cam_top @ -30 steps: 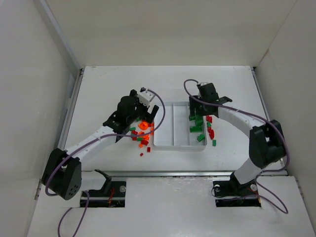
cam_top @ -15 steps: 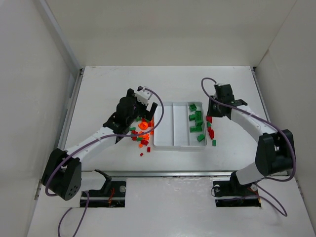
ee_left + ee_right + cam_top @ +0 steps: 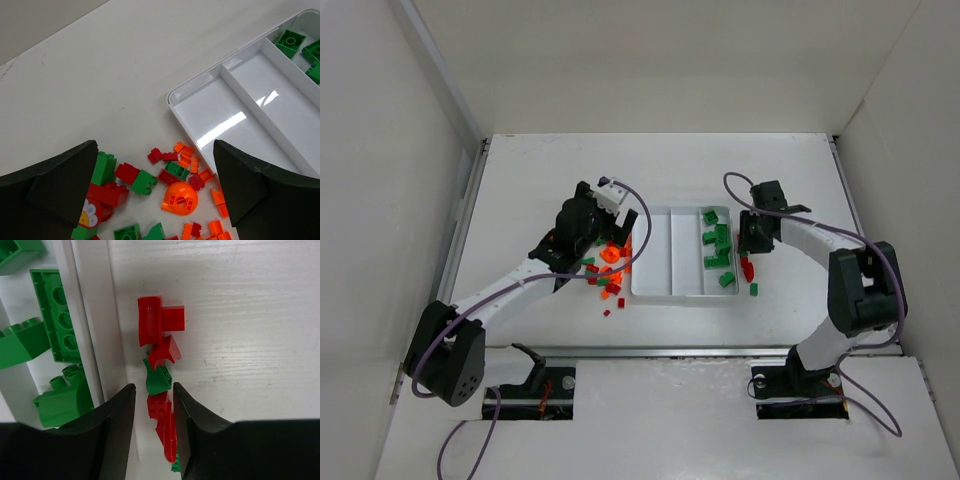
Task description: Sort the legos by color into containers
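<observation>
The containers are three long compartments of one white tray [image 3: 651, 291]. Several green legos [image 3: 718, 245] lie in its right compartment; the other two hold nothing. A pile of red, green and orange legos [image 3: 608, 272] lies left of the tray, and my left gripper [image 3: 155, 147] hangs wide open above it, over an orange dome piece [image 3: 180, 197]. Right of the tray my right gripper [image 3: 154, 387] is low over a row of red legos [image 3: 159, 320] and a green one [image 3: 157, 380]. Its jaws stand narrowly apart around a red piece [image 3: 159, 405], with a gap on the left side.
The tray wall [image 3: 92, 315] runs right next to the right gripper's left finger. A green brick [image 3: 753, 289] lies alone near the tray's front right corner. White walls close in the table on the left, back and right.
My right gripper has moved from over the tray's right compartment to the table beside it, and its jaws have narrowed around the red legos. The left arm has barely moved.
</observation>
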`<state>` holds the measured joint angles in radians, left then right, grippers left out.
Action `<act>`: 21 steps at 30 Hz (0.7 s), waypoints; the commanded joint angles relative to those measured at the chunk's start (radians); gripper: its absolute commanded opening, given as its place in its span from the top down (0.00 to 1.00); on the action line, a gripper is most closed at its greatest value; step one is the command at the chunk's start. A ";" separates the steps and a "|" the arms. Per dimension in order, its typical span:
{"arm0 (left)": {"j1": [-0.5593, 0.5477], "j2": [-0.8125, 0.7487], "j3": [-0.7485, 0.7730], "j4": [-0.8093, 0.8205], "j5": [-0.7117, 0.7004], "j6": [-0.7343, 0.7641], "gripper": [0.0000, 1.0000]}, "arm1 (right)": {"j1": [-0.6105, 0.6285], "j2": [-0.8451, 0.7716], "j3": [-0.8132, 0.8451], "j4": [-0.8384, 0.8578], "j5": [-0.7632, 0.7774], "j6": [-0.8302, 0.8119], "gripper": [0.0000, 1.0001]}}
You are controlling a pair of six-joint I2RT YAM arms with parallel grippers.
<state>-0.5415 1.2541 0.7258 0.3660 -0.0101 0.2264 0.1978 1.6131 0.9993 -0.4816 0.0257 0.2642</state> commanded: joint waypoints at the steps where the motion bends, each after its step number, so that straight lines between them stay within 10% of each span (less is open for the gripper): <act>1: 0.000 -0.036 -0.009 0.030 -0.019 0.008 0.00 | -0.003 0.022 0.009 0.038 -0.009 -0.003 0.58; 14: 0.009 -0.036 -0.009 0.040 -0.028 0.027 0.00 | -0.003 0.087 0.038 0.075 0.000 -0.003 0.62; 21: 0.009 -0.036 -0.019 0.040 -0.028 0.027 0.00 | -0.003 0.087 0.038 0.075 0.010 -0.013 0.85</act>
<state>-0.5407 1.2522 0.7124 0.3695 -0.0307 0.2497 0.1974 1.6955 1.0073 -0.4381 0.0231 0.2584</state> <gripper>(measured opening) 0.997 0.285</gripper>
